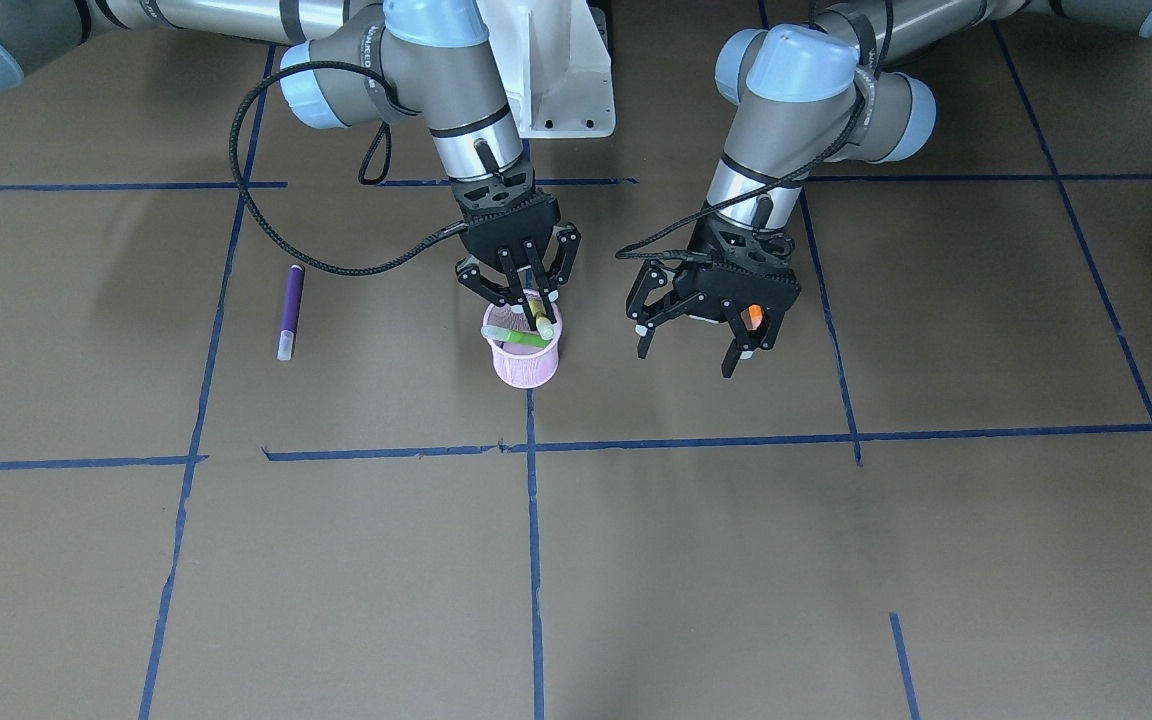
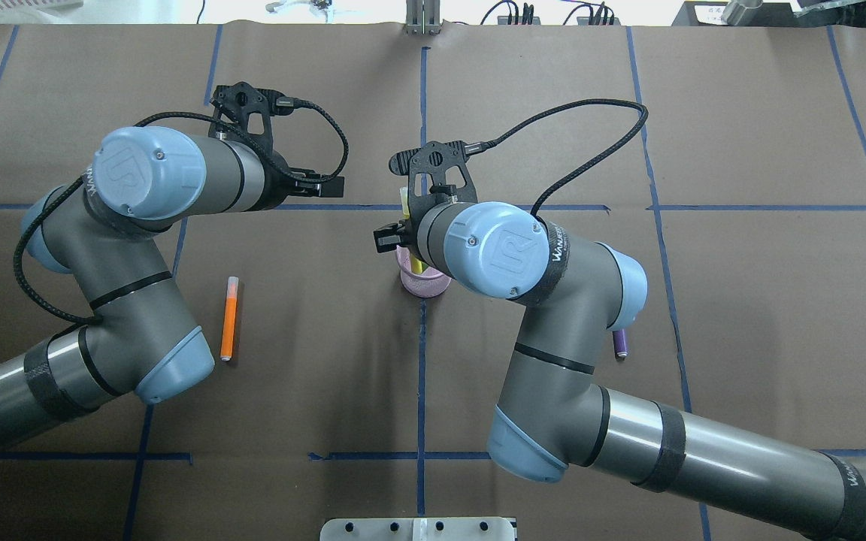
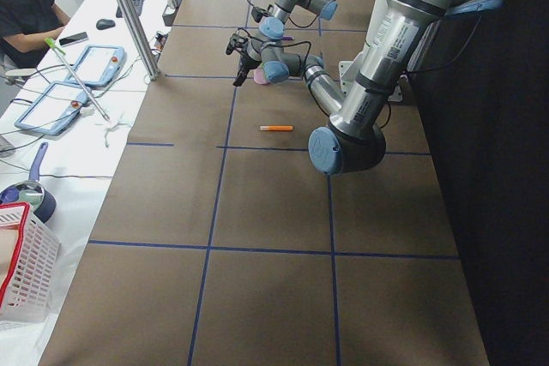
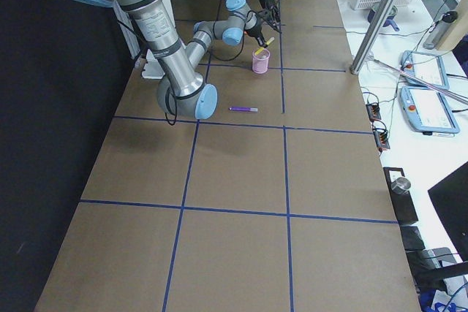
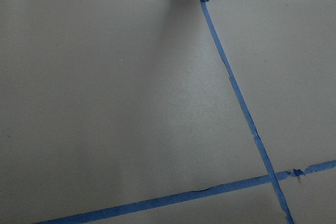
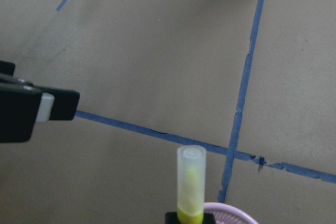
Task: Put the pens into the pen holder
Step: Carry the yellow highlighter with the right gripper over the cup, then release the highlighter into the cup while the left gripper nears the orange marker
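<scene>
The pink mesh pen holder [image 1: 526,365] stands near the table's middle, also in the overhead view [image 2: 422,284]. A green pen [image 1: 521,338] leans inside it. My right gripper [image 1: 534,305] is right over the holder, shut on a yellow pen [image 1: 544,324] whose pale cap points up in the right wrist view [image 6: 190,179]. My left gripper [image 1: 691,345] is open and empty, raised beside the holder. An orange pen [image 2: 228,317] lies on the table by the left arm. A purple pen [image 1: 289,312] lies flat on the right arm's side, half hidden from overhead [image 2: 620,343].
Brown paper with blue tape lines [image 5: 236,93] covers the table. The robot's white base [image 1: 556,80] is behind the holder. One finger of the left gripper [image 6: 31,109] shows in the right wrist view. Operators' tablets [image 3: 90,64] and a basket [image 3: 21,272] sit off the table's far side.
</scene>
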